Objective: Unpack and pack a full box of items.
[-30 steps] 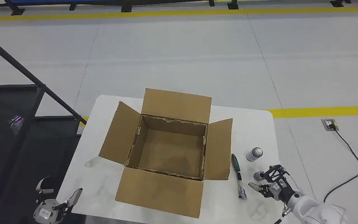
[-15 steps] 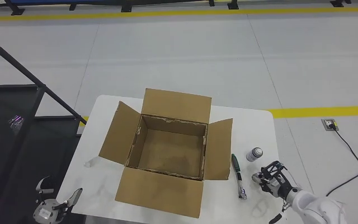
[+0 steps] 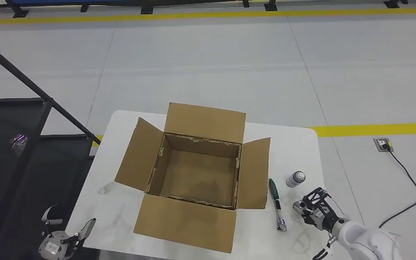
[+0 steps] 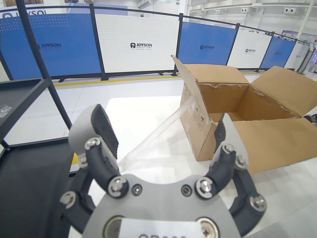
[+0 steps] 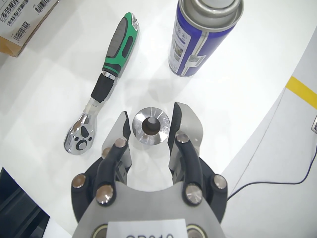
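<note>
An open, empty cardboard box (image 3: pixel 195 179) stands mid-table with all its flaps spread; its near corner faces the left wrist view (image 4: pixel 237 134). To its right lie a green-handled ratchet wrench (image 3: pixel 276 203) (image 5: pixel 111 80) and an upright blue spray can (image 3: pixel 296 179) (image 5: pixel 198 35). My right gripper (image 3: pixel 307 211) (image 5: pixel 150 110) sits low at the table's front right, closing on a shiny metal socket (image 5: pixel 151 129) that stands on the table. My left gripper (image 3: pixel 70 219) (image 4: pixel 159 112) hangs open and empty off the table's front left corner.
The white table (image 3: pixel 286 143) has a rounded edge close behind the right gripper. A black metal rack (image 3: pixel 26 169) (image 4: pixel 19 92) stands just left of the table. A loose strip of clear tape (image 4: pixel 161 130) trails from the box's left side.
My right gripper's fingers have drawn together around the metal socket and shifted slightly toward the wrench. The left arm has kept still.
</note>
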Action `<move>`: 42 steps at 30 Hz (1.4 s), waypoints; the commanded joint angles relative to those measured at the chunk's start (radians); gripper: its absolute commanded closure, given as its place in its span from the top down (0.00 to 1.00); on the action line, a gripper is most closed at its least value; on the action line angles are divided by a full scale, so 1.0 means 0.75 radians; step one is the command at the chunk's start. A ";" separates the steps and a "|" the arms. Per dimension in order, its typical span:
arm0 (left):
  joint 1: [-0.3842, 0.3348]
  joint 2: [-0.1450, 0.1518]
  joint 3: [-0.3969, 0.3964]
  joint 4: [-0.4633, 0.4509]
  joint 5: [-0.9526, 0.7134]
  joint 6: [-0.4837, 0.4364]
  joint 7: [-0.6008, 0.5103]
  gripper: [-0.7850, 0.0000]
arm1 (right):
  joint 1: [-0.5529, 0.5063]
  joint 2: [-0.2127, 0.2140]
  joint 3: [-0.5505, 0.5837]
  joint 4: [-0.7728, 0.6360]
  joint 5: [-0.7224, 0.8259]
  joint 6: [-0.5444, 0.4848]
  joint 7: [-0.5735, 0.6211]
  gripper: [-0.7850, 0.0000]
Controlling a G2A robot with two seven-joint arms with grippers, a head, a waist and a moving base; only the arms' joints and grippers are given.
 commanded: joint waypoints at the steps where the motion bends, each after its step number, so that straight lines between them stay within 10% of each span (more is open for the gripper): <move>1: 0.000 0.000 0.000 0.000 0.000 0.000 0.000 1.00 | 0.004 0.001 -0.004 0.003 0.000 0.005 0.004 0.40; 4: 0.000 0.000 0.000 0.000 0.000 0.000 0.000 1.00 | 0.000 0.001 0.001 -0.005 0.013 0.016 -0.028 0.00; 15: 0.000 0.000 0.000 0.000 0.000 0.000 0.000 1.00 | -0.195 0.007 0.204 -0.752 -0.056 0.258 -0.164 0.00; 21: 0.000 0.000 0.000 0.000 0.000 0.000 0.000 1.00 | -0.043 0.008 0.057 -1.016 -0.128 0.282 0.032 0.00; 33: 0.000 0.000 0.000 0.000 0.000 0.000 0.000 1.00 | 0.834 -0.102 -0.768 -0.481 -0.037 0.378 0.346 0.00; 42: 0.000 0.000 0.000 0.000 0.000 0.000 0.000 1.00 | 0.939 -0.137 -0.880 -0.371 -0.025 0.421 0.341 0.00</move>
